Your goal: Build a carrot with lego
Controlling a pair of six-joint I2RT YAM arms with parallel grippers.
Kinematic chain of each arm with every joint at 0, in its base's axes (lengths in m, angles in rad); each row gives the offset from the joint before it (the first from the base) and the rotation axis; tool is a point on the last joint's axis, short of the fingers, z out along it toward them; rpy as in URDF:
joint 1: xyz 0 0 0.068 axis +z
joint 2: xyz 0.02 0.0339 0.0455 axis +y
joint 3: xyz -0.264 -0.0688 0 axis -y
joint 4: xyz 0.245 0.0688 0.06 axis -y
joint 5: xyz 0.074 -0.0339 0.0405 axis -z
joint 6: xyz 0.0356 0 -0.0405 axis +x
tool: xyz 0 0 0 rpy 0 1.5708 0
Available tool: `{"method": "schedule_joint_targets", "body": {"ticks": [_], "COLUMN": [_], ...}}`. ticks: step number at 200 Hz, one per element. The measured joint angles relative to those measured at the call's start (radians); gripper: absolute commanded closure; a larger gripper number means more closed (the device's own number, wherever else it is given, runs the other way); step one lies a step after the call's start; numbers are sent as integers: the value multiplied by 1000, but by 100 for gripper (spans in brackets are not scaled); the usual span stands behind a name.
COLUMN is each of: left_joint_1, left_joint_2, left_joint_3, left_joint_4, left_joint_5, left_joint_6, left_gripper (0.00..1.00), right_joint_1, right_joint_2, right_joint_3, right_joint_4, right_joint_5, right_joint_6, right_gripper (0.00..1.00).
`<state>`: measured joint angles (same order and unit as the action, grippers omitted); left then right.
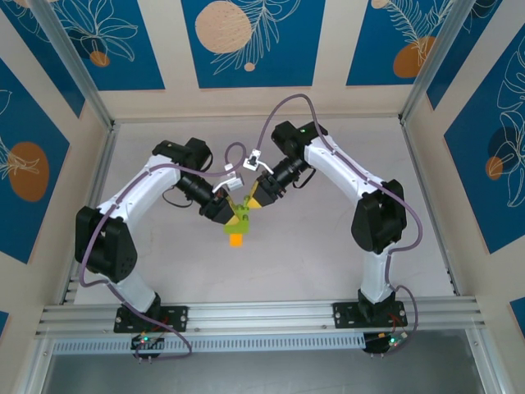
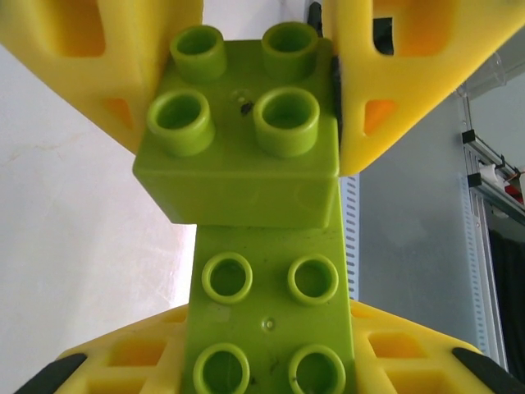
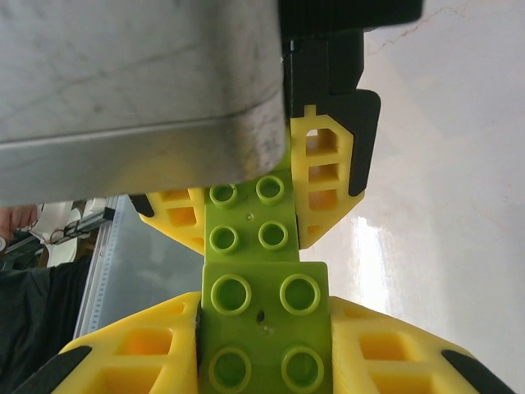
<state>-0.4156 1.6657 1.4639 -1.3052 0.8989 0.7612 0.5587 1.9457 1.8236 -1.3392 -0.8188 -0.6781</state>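
Both grippers clamp the carrot at mid-table. The left gripper and right gripper each pinch a green brick, with the orange tip toward the near edge. It is probably light, rigid and slick, so grip the flat side walls; twisting may pop the joints.

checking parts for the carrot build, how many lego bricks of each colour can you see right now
lime-green plastic bricks: 2 that can be told apart
orange square plastic brick: 1
total: 3
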Motion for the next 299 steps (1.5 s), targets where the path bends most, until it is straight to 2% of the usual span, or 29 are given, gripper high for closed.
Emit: {"method": "schedule_joint_targets", "body": {"ticks": [90,190,211,235,252,274,299], "left_joint_1": [-10,-10,-10,-10,-5,0,3], "left_joint_2": [-2,-15,-16,-21,-29,-42,-47], "left_joint_3": [5,9,18,21,29,34,35], "left_joint_4": [-28,-69,-76,-72,-48,-18,27], "left_joint_5": [-9,-39,-48,-51,-43,-28,-18], "left_joint_6": [9,8,8,8,5,5,-4], "left_gripper": [71,70,71,70,70,71,71], "right_joint_1": [26,53,55,54,49,15,-36], "right_joint_2": [-63,-64,-64,-63,-63,-65,-98], "right_joint_3": [-68,-74,-72,-63,-63,-64,-93], "right_joint_4": [50,61,64,64,55,87,169], "right_joint_5": [25,37,34,34,39,41,45], "right_joint_6": [-1,-4,-4,0,11,61,131], "right_gripper": [82,80,73,55,39,24,16]}}
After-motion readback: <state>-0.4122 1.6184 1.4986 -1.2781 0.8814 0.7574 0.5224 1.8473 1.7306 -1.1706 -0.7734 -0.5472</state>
